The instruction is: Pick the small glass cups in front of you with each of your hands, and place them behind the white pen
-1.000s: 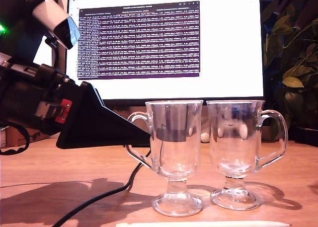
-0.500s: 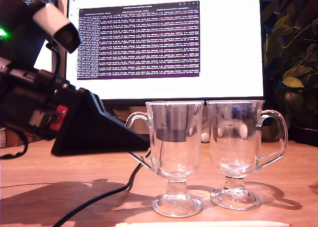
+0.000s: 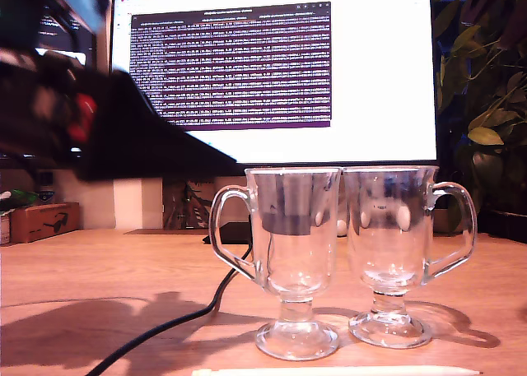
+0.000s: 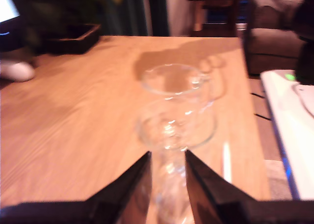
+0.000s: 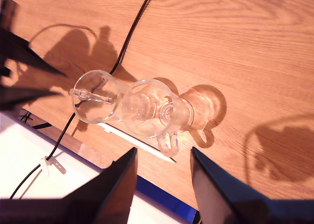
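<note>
Two small glass cups stand close together on the wooden table: one (image 3: 294, 252) toward the exterior view's left, the other (image 3: 394, 244) to its right. The white pen (image 3: 338, 371) lies in front of them at the picture's lower edge. My first gripper (image 4: 168, 154) hangs blurred at the exterior view's left, its tip (image 3: 230, 156) above the left cup's handle and clear of it. Its fingers stand a little apart, with the nearer cup (image 4: 176, 126) seen beyond them. My second gripper (image 5: 164, 153) is open high above both cups (image 5: 142, 109) and the pen (image 5: 137, 141), and is outside the exterior view.
A lit monitor (image 3: 280, 71) stands behind the cups, and a black cable (image 3: 181, 318) runs over the table beside the left cup. A plant (image 3: 486, 104) fills the exterior view's right. A white device (image 4: 289, 136) lies past the table edge.
The first arm has lifted up and away from the left cup's handle, where its tip was before. That cup has shifted slightly to the exterior view's right.
</note>
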{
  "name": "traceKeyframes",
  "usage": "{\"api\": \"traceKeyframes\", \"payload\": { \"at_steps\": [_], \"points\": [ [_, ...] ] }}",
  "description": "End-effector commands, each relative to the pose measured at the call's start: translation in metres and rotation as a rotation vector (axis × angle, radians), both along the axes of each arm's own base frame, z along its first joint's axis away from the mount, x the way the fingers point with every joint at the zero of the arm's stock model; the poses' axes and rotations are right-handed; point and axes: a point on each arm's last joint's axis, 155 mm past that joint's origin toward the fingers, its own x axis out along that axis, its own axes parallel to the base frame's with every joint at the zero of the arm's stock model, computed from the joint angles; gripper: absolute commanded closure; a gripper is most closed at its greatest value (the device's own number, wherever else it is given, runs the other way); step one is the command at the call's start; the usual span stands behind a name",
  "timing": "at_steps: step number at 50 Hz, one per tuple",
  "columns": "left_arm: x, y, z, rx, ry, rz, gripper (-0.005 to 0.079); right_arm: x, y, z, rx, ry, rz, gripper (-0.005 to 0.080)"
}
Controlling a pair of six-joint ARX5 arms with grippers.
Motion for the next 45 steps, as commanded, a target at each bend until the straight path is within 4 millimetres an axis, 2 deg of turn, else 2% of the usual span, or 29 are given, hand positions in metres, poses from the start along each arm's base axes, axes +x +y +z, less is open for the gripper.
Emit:
{"api": "traceKeyframes", "payload": {
  "at_steps": [1,2,4,9,12,13,21,25,31,35,45],
  "points": [
    [0.001,0.010,-0.004,0.016,0.034,0.030,0.0607,-0.001,-0.001,-0.005,-0.003,0.009,0.003,0.0461],
    [0.002,0.012,-0.006,0.023,0.044,0.039,0.0639,-0.001,0.000,-0.004,-0.003,0.004,0.006,0.0478],
    [0.004,0.018,-0.007,0.034,0.055,0.064,0.0760,0.001,0.000,-0.003,-0.004,-0.007,0.010,0.0543],
    [0.022,0.035,-0.005,0.045,0.091,0.201,0.0762,0.011,-0.001,0.000,-0.013,-0.057,0.001,0.0778],
    [0.031,0.045,-0.001,0.044,0.090,0.274,0.0762,0.024,-0.005,0.005,-0.036,-0.116,-0.026,0.0753],
    [0.033,0.048,0.001,0.024,0.138,0.306,0.0762,0.029,-0.008,0.006,-0.052,-0.140,-0.035,0.0753],
    [0.031,0.062,0.011,-0.005,0.193,0.370,0.0762,0.059,-0.016,0.023,-0.126,-0.320,-0.025,0.0752],
    [0.037,0.072,0.011,0.000,0.199,0.432,0.0761,0.076,-0.025,0.034,-0.153,-0.396,-0.079,0.0752],
    [0.056,0.100,0.003,0.041,0.201,0.605,0.0762,0.095,-0.041,0.043,-0.165,-0.469,-0.136,0.0752],
    [0.064,0.112,0.001,0.054,0.193,0.670,0.0761,0.101,-0.060,0.033,-0.177,-0.475,-0.198,0.0752],
    [0.080,0.138,0.000,0.069,0.167,0.795,0.0761,0.109,-0.108,-0.010,-0.189,-0.503,-0.347,0.0752]
  ]
}}
